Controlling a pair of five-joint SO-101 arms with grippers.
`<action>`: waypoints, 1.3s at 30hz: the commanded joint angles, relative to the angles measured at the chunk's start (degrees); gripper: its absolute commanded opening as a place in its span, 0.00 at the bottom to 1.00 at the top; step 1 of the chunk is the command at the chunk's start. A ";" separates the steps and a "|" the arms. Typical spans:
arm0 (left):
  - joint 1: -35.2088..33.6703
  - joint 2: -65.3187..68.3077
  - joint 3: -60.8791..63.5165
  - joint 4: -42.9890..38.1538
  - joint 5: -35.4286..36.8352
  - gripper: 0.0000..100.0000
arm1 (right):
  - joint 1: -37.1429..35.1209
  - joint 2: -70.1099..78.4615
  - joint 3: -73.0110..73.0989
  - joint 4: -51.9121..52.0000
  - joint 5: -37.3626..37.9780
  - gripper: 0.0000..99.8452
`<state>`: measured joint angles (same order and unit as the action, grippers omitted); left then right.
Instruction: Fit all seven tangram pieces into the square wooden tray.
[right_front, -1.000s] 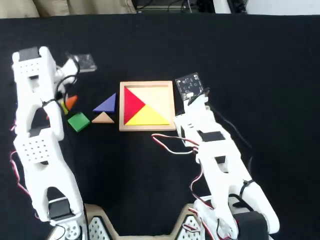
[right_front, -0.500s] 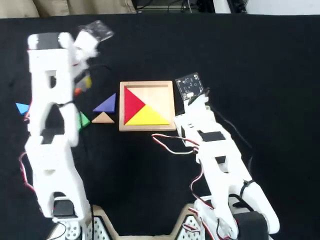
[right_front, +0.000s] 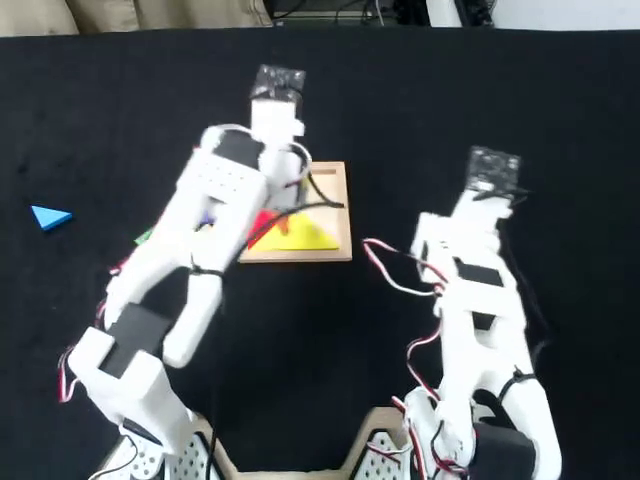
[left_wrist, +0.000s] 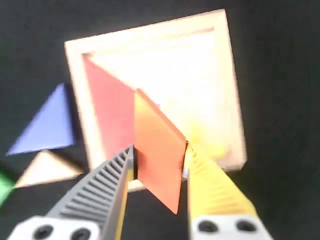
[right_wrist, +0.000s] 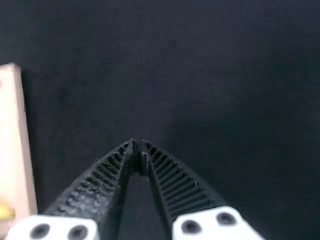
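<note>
My left gripper (left_wrist: 159, 151) is shut on an orange piece (left_wrist: 156, 132), held flat just above the square wooden tray (left_wrist: 227, 75). A red triangle (left_wrist: 107, 107) lies in the tray, and a yellow triangle (right_front: 303, 236) fills the tray's near part. Beside the tray lie a violet-blue triangle (left_wrist: 46, 125), a tan triangle (left_wrist: 45, 167) and a green piece (left_wrist: 4, 184). A light blue triangle (right_front: 50, 217) sits alone at the far left. My right gripper (right_wrist: 137, 150) is shut and empty over bare cloth, to the right of the tray's edge (right_wrist: 15, 140).
The left arm (right_front: 215, 215) lies across the tray's left half and hides the pieces beside it in the high view. The right arm (right_front: 475, 270) stands to the right of the tray. Black cloth (right_front: 520, 100) covers the table.
The left arm swung from the table's left side over to the tray with the orange piece. The right arm pulled away rightward from the tray. The light blue triangle came into sight.
</note>
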<state>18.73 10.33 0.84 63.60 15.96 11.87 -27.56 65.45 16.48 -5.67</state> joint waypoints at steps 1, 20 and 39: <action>3.12 -3.34 3.74 -9.41 12.40 0.04 | 1.32 -1.63 -2.15 -3.78 -0.88 0.01; 5.32 7.03 5.14 -22.15 21.89 0.04 | -1.14 -1.63 -1.45 -4.66 2.29 0.01; 6.11 7.65 5.85 -18.02 21.98 0.17 | -2.90 -1.63 -1.36 -4.66 2.37 0.01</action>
<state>24.70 18.59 7.34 45.32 37.58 10.02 -27.56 65.45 12.79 -3.82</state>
